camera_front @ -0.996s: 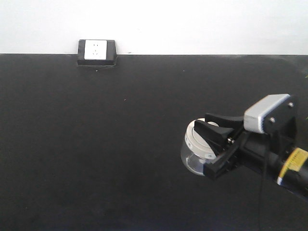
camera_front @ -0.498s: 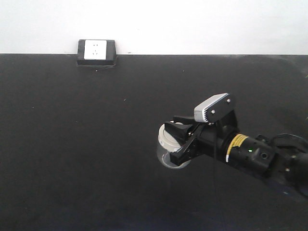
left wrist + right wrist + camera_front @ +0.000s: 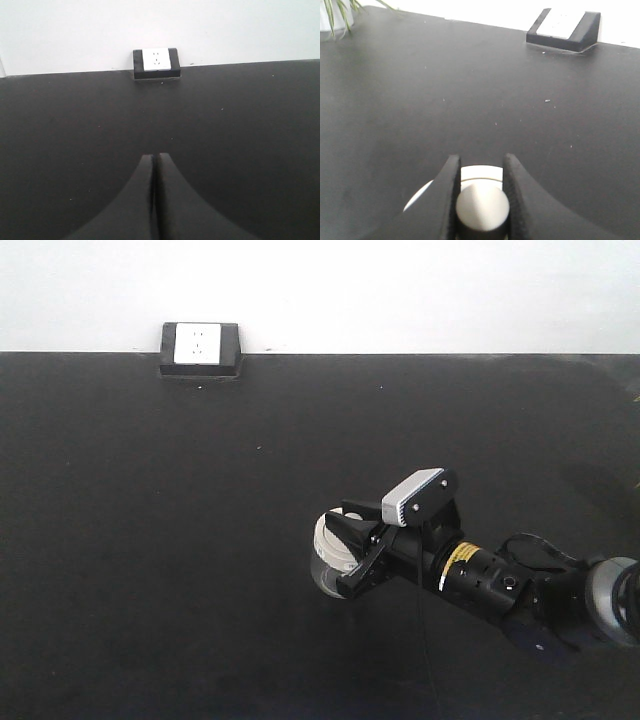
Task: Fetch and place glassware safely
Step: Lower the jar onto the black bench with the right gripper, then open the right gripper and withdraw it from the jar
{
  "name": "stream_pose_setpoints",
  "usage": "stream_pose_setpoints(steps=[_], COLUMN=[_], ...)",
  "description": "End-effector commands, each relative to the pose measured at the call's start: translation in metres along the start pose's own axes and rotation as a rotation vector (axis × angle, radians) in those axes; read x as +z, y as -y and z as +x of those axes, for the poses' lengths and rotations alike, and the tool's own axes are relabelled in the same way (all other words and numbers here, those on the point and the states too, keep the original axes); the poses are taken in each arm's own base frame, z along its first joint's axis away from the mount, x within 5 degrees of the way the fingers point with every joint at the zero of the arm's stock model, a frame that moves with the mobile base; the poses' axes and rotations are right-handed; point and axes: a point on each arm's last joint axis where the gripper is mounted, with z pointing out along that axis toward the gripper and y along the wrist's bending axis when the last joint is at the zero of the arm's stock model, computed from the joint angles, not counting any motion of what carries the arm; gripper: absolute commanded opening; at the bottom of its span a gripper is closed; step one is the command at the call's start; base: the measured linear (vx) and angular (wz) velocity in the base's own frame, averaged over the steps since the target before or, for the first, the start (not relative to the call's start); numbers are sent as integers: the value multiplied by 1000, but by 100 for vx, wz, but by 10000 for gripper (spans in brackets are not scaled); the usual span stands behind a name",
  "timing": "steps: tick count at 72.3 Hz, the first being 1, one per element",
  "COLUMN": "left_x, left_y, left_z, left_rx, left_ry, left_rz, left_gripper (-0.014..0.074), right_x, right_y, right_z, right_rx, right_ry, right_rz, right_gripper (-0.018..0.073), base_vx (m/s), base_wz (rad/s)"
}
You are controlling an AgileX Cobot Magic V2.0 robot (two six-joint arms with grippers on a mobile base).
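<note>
1 jar (image 3: 330, 555) clamped by knob (image 3: 482, 206) in R gripper (image 3: 481, 200).

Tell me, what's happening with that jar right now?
Right hand clamped on glass jar lid knob. Left hand shut, empty. Black table ahead clear.

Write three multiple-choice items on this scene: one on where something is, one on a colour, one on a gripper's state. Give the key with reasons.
1. Where does the socket box stand?
A. at the table's far edge by the wall
B. beside the jar
C. in the left gripper

2. What colour is the jar's lid?
A. red
B. off-white
C. blue

3. What is the right gripper doing?
A. hanging wide open over bare table
B. shut on the lid's knob
C. gripping the socket box

Key: 1 A, it sits where the black table meets the white wall. 2 B, the wrist view shows it pale. 3 B, its fingers flank the knob.
</note>
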Motion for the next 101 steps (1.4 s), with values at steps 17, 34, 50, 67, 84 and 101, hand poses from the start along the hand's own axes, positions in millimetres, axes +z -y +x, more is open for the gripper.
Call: stream_pose_setpoints(steps=[17, 34, 50, 67, 84, 101], left_x=[-1, -1, -1, -1, -1, -1], left_y=[2, 2, 2, 2, 2, 2], left_z=[-14, -14, -14, -14, -14, -14], left_rx=[-12, -12, -12, -12, -12, -12], left_ry=[80, 80, 80, 80, 80, 80], left_rz=[22, 22, 22, 22, 22, 22], left_gripper=[-7, -7, -7, -7, -7, -7], right_x=[4, 4, 0, -34, -85, -156], right_y=[3, -1, -5, -10, -16, -32], right_z=[-15, -12, -21, -79, -121, -156], right_rx=[-64, -85, -99, -31, -97, -134], right_ry=[133, 102, 119, 99, 22, 50], right_rz=[-4, -42, -63, 36, 217, 377], right_gripper=[85, 245, 449, 506, 506, 506], base_vx=[0, 0, 0, 0, 0, 0], base_wz=[0, 0, 0, 0, 0, 0])
